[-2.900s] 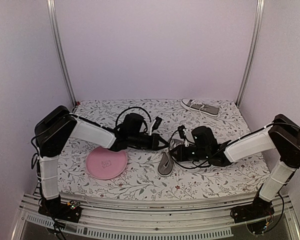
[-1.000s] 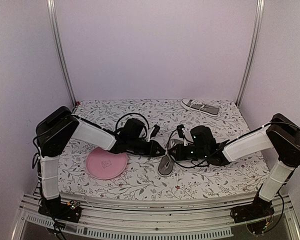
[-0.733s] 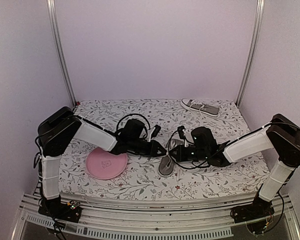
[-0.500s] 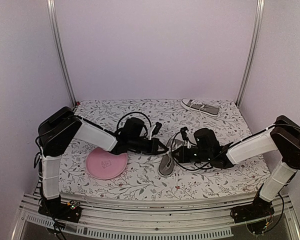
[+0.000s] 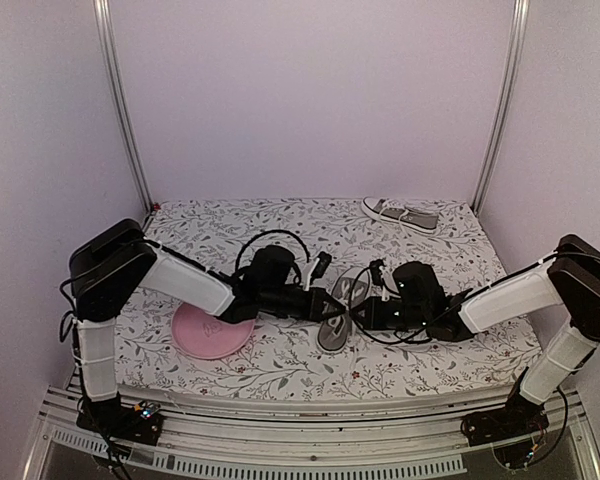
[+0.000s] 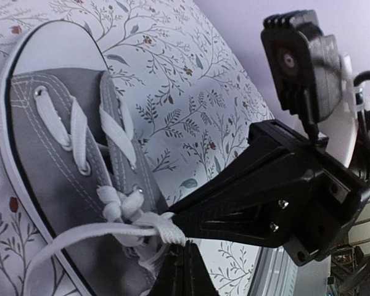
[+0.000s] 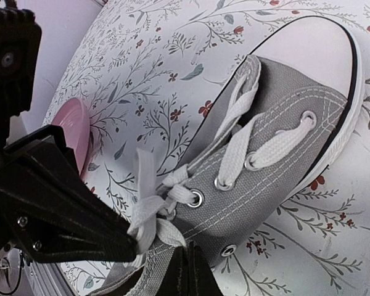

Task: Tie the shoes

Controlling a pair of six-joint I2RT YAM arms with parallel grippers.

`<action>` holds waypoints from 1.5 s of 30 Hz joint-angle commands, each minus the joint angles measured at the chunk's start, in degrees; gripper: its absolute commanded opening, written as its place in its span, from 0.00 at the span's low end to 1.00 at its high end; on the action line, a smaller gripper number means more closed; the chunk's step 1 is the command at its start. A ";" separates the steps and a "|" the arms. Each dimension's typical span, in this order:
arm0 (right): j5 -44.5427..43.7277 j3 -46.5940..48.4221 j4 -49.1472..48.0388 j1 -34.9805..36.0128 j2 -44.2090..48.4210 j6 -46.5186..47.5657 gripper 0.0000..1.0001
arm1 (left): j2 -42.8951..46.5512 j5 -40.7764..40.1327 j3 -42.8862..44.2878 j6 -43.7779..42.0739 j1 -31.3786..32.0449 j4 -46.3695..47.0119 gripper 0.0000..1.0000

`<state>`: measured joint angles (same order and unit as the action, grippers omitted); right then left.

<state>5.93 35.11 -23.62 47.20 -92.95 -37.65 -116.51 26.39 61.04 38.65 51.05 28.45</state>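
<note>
One grey shoe [image 5: 332,322] with white laces lies mid-table, toe toward the far edge, between the two arms. My left gripper [image 5: 342,309] comes in from the left and my right gripper [image 5: 357,312] from the right, tips almost touching over its top eyelets. In the left wrist view my left gripper [image 6: 185,248] is shut on a white lace [image 6: 163,232] next to the knot. In the right wrist view my right gripper [image 7: 189,251] is shut on a lace loop [image 7: 171,230] by the shoe [image 7: 283,132]. The other shoe [image 5: 401,214] lies at the back right.
A round pink plate [image 5: 205,335] lies under the left forearm, at the left in the right wrist view [image 7: 74,126]. A flowered cloth [image 5: 280,365] covers the table. Metal posts and purple walls close in the back and sides.
My left gripper has shut and moved right, onto the lace at the shoe's top. The right arm has drawn back slightly to the right, its jaws still shut.
</note>
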 commanded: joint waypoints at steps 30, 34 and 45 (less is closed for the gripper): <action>5.96 3.75 -2.81 -0.15 -1.36 3.21 0.02 | 4.36 -17.43 4.27 -5.74 1.30 -18.02 0.00; 5.98 5.05 -2.37 -0.16 -3.13 3.15 0.02 | 4.40 -17.04 4.12 -5.90 1.34 -17.55 0.00; 3.85 6.94 -0.81 -0.21 -5.53 2.01 0.02 | 4.41 -16.28 3.37 -6.22 1.90 -16.69 0.00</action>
<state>11.14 40.03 -25.21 47.09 -97.36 -35.09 -111.24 9.82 64.05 33.54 52.56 11.22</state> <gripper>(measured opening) 0.023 0.003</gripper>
